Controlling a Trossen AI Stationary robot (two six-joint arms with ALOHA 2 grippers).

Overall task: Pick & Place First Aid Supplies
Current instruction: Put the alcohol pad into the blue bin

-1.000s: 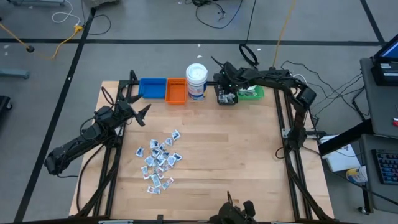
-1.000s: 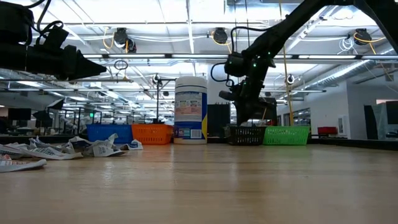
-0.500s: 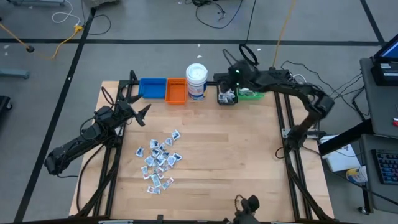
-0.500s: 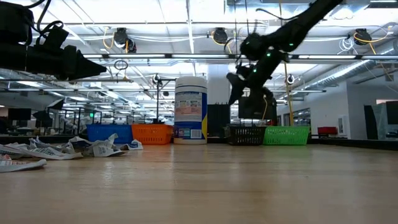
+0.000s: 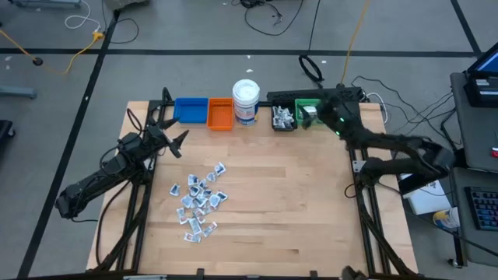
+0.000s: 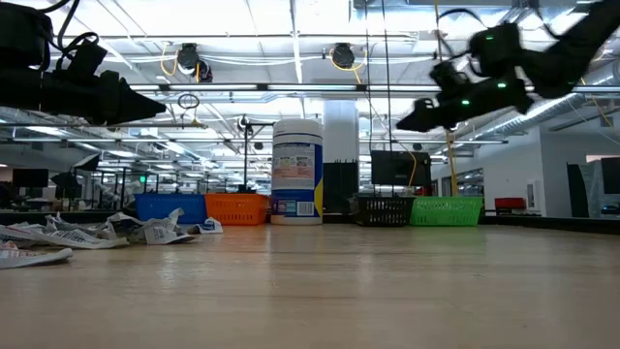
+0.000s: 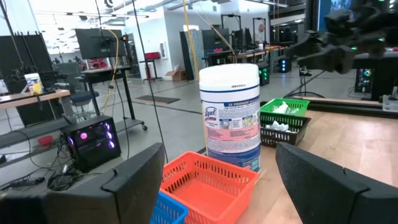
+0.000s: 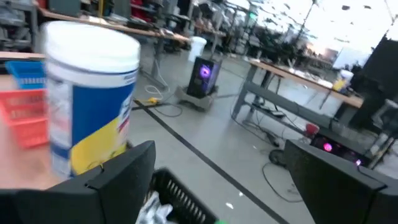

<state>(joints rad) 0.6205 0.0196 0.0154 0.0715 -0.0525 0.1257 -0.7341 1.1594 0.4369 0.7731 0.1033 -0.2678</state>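
Note:
The first aid supplies (image 5: pixel 199 199) lie in a loose heap of small white and blue packets on the wooden table, left of centre. More packets (image 5: pixel 282 118) lie in the black bin (image 5: pixel 274 124) at the far edge. My right gripper (image 5: pixel 305 115) hovers open and empty above the green bin (image 5: pixel 320 118), well off the table (image 6: pixel 409 120); its wrist view shows both fingers wide apart (image 8: pixel 224 186). My left gripper (image 5: pixel 179 144) hangs open in the air at the table's left, beyond the heap, with nothing between its fingers (image 7: pixel 217 186).
Along the far edge stand a blue bin (image 5: pixel 191 110), an orange bin (image 5: pixel 220 114), a white jar with a blue label (image 5: pixel 246 101), then the black and green bins. The middle and near right of the tabletop (image 5: pixel 296 202) are bare wood.
My right gripper has risen from the black bin, where it pointed down, and drawn back toward the table's right edge, tipping up to nearly level. It now hangs over the green bin. Packets remain in the black bin.

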